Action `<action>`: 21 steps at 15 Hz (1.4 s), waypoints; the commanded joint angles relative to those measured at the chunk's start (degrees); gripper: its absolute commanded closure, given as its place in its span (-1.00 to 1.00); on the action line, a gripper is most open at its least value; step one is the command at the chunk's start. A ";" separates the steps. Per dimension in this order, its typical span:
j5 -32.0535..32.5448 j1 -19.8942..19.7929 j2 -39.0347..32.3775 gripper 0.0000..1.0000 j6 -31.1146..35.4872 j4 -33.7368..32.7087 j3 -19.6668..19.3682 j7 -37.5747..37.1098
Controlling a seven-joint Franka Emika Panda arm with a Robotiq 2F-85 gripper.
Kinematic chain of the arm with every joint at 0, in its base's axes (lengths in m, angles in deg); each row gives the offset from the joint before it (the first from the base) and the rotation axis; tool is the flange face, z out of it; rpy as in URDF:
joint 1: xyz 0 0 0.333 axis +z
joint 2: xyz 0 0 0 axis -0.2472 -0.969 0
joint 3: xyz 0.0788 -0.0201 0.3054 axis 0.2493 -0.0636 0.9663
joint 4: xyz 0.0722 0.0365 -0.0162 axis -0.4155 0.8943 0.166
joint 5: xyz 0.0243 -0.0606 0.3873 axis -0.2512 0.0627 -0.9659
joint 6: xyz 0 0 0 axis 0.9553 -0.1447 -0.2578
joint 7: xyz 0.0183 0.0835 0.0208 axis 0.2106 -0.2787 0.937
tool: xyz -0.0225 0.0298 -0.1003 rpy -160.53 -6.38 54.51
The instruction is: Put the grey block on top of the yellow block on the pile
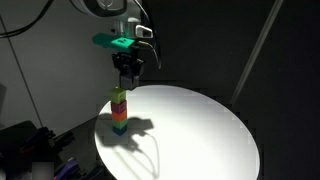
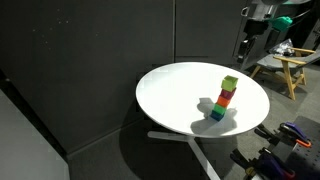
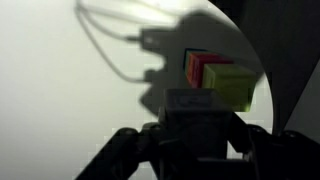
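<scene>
The pile [image 1: 120, 112] stands on the round white table [image 1: 200, 130], with the yellow block [image 1: 120, 95] on top, then red, orange, green and a darker cube. It also shows in an exterior view [image 2: 225, 100], yellow block [image 2: 230, 82] uppermost. My gripper [image 1: 127, 68] hangs just above and slightly beside the pile's top. In the wrist view the gripper [image 3: 200, 140] is shut on the grey block [image 3: 198, 108], held between the dark fingers. The yellow block [image 3: 232, 86] lies just beyond it, a red face [image 3: 200, 66] behind.
The table's edge [image 2: 150, 110] drops to a dark floor and black curtains. A wooden chair [image 2: 285, 65] is behind the table, and cables and clutter [image 1: 40, 150] lie beside it. The arm and pile cast shadows on the tabletop.
</scene>
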 commanded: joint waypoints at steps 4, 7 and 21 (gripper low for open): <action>-0.38 1.25 0.77 0.38 -1.21 -0.88 0.97 -0.58; -0.23 1.67 1.09 0.38 -1.14 -0.56 1.60 -0.69; -0.03 2.95 2.69 0.38 -0.82 1.35 2.80 -0.11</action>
